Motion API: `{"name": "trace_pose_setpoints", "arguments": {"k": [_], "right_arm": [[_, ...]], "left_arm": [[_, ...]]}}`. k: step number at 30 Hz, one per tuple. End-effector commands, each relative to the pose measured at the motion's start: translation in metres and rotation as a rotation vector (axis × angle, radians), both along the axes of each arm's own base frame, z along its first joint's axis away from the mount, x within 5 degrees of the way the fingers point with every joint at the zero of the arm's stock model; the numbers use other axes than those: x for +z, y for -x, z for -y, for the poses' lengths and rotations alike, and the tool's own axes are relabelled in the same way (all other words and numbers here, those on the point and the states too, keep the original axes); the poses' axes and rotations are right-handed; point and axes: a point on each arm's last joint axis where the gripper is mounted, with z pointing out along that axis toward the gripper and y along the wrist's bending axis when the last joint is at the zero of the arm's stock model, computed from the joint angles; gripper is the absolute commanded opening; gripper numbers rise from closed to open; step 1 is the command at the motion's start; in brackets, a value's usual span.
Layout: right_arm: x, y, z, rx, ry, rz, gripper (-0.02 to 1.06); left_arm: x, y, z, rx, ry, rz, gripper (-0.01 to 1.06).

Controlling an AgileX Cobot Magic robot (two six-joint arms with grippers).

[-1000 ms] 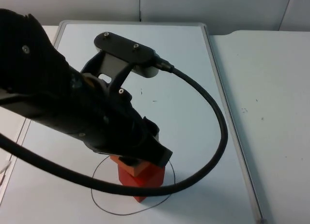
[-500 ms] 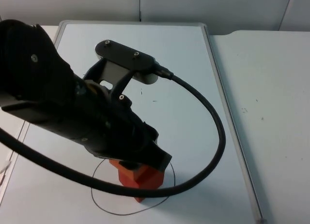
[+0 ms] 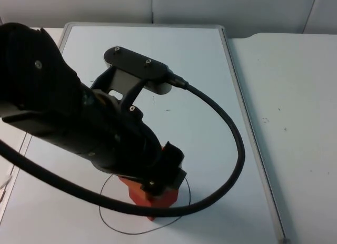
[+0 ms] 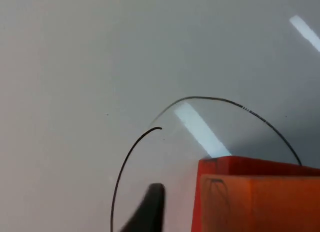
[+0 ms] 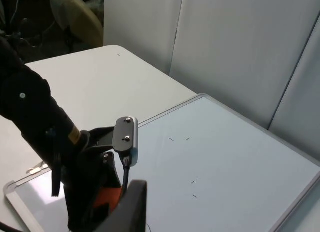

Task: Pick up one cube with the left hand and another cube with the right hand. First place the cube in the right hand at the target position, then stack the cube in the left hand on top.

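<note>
The red cubes point(image 3: 152, 197) stand inside the hand-drawn black circle point(image 3: 113, 225) on the whiteboard point(image 3: 200, 70), and most of them is hidden in the top view under the left arm point(image 3: 68, 117), which crosses the board and covers the far part of the circle too. From that view only a red block below the arm shows, so how many cubes are stacked cannot be read there. The left wrist view helps: an orange-red upper cube point(image 4: 260, 204) sits in front of a redder edge point(image 4: 235, 164) behind it, with the circle's line point(image 4: 225, 101) curving round them, so one cube seems to rest on another, both within the ring.

The left gripper point(image 3: 166, 175) hangs right over the cubes. One black fingertip point(image 4: 150, 209) stands beside the upper cube, a strip of board showing between them; the other finger is not visible, so whether the jaws are released or closed cannot be told.

The right wrist view looks across the board from its near right side, showing the left arm bent over a patch of red point(image 5: 107, 197). The right gripper point(image 5: 127, 207) waits away from the cubes; its finger state cannot be told.

The white table point(image 3: 295, 107) lies beside the board, the grey wall point(image 3: 237, 7) behind it.
</note>
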Motion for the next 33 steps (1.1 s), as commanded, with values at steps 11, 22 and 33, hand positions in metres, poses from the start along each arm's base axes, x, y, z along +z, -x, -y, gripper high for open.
{"name": "trace_pose_setpoints", "arguments": {"k": [11,22,33], "right_arm": [[-0.001,0.0,0.001,0.003,0.005,0.012,1.05],[-0.001,0.001,0.0,0.004,0.003,0.006,1.05],[-0.003,0.0,0.002,-0.009,0.027,-0.005,1.05]], "left_arm": [[0.035,0.006,0.004,-0.023,0.082,0.01,1.05],[0.192,0.037,-0.007,-0.285,0.243,0.248,1.05],[0.28,0.103,-0.087,-0.236,0.237,0.576,1.05]]}}
